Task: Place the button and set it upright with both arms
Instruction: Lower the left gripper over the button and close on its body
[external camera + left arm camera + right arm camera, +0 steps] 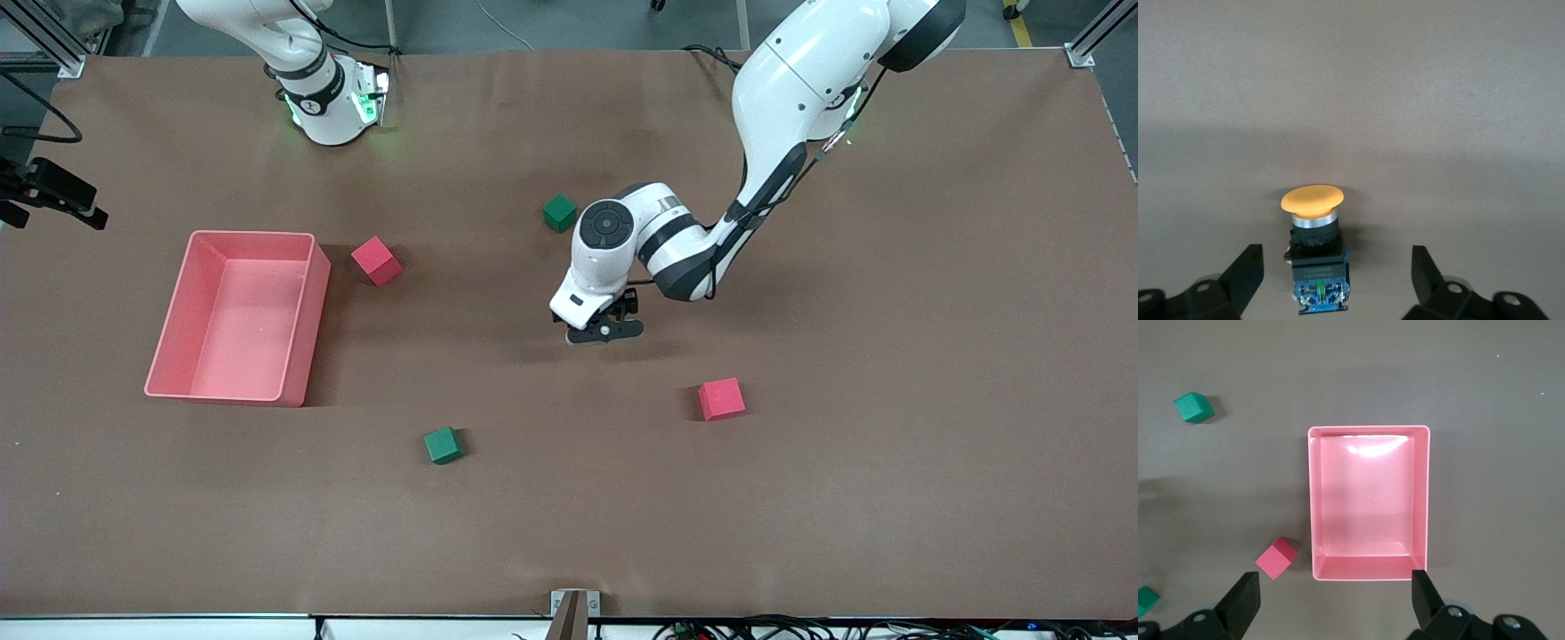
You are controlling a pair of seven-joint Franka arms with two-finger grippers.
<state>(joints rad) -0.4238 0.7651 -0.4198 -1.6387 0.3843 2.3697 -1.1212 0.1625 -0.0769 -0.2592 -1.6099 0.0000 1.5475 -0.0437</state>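
The button [1315, 257] lies on its side on the brown table, with its orange cap [1312, 199] at one end and its black-and-blue body at the other. My left gripper [1338, 277] is open and low over it, one finger on each side and neither touching. In the front view the left gripper [605, 331] is over the table's middle and hides the button. My right gripper [1335, 607] is open and empty, high over the table beside the pink bin [1421, 500]. It is at the left edge of the front view.
The pink bin [302, 302] stands toward the right arm's end. One red cube [376, 260] lies beside it and another [721, 398] lies nearer the front camera. One green cube [559, 212] lies by the left arm's wrist, another [442, 444] nearer the camera.
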